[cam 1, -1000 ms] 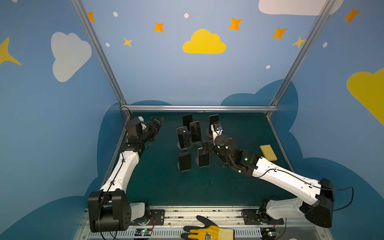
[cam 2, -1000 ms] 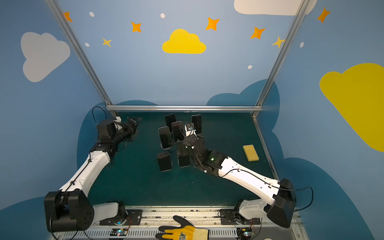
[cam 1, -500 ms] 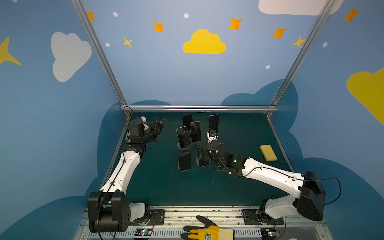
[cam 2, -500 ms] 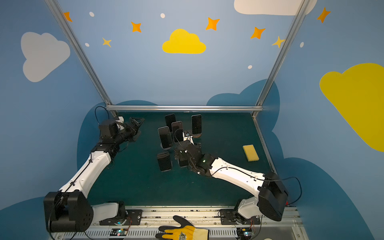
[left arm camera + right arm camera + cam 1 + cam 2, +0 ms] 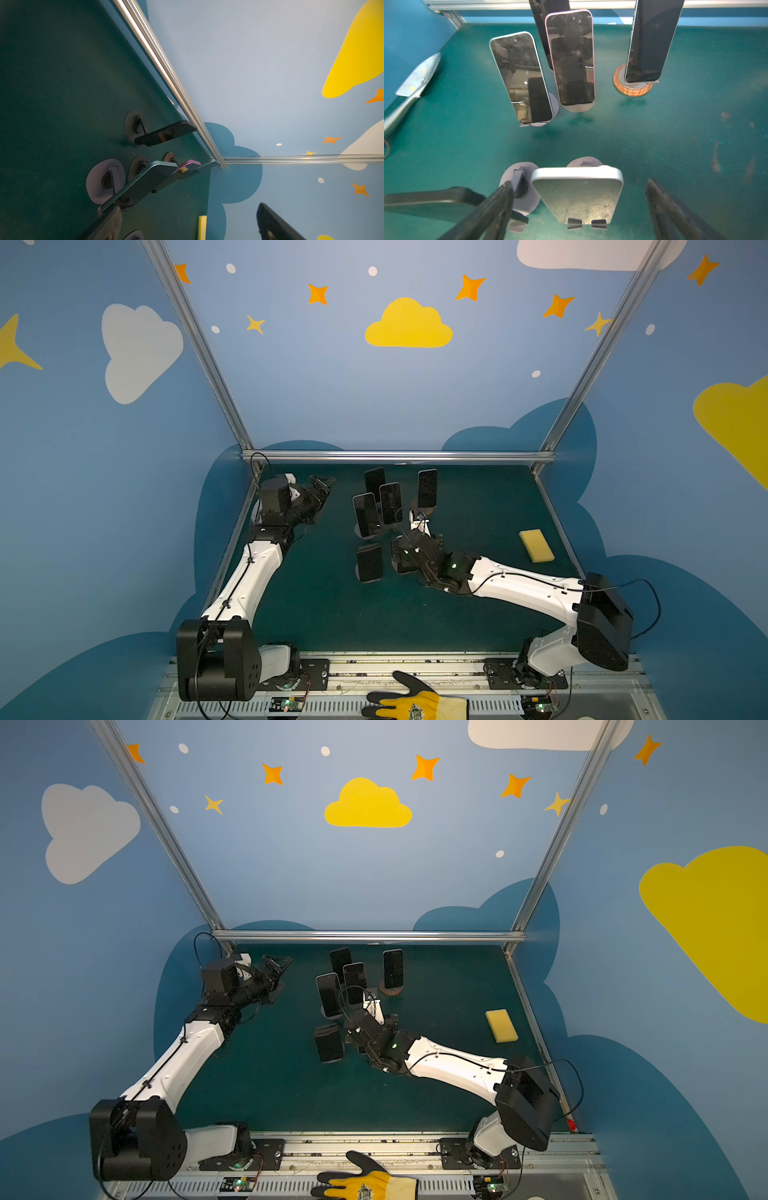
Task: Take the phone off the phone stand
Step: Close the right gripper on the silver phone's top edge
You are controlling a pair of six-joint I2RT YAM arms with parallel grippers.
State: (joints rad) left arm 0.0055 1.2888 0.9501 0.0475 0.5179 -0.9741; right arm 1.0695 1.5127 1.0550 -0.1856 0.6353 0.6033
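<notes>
Six phones lean on small stands on the green table [image 5: 332, 614], and each place below is given from the wood-rimmed stand [image 5: 390, 991]. Far to its left, by the rear corner rail, the left gripper [image 5: 323, 484] hangs above the table with its fingers [image 5: 272, 224] spread wide and nothing between them. Left of the wood-rimmed stand and well to its near side is a black phone [image 5: 369, 563]. A pale-blue-edged phone [image 5: 365, 515] stands left of the wood-rimmed stand and a little to its near side. A second black phone [image 5: 374, 479] is set a little farther back, and a pink-edged phone [image 5: 390, 504] is closer in on that same left side. The silver-grey phone [image 5: 577, 195] is just left of the wood-rimmed stand and on its near side. It rests on its grey disc stand [image 5: 588, 162], held at the bottom by two small dark hooks. The right gripper [image 5: 402, 553] straddles it with fingers [image 5: 662, 205] parted, one on each side. Green table shows between one finger and the phone; the other lies just beside its edge, and contact there cannot be told. A dark phone [image 5: 427, 488] stands upright on the wood-rimmed stand itself. Well to its right lies a yellow sponge [image 5: 536, 545]. Far on its near side, on the front rail, lies a yellow-and-black work glove [image 5: 419, 705].
</notes>
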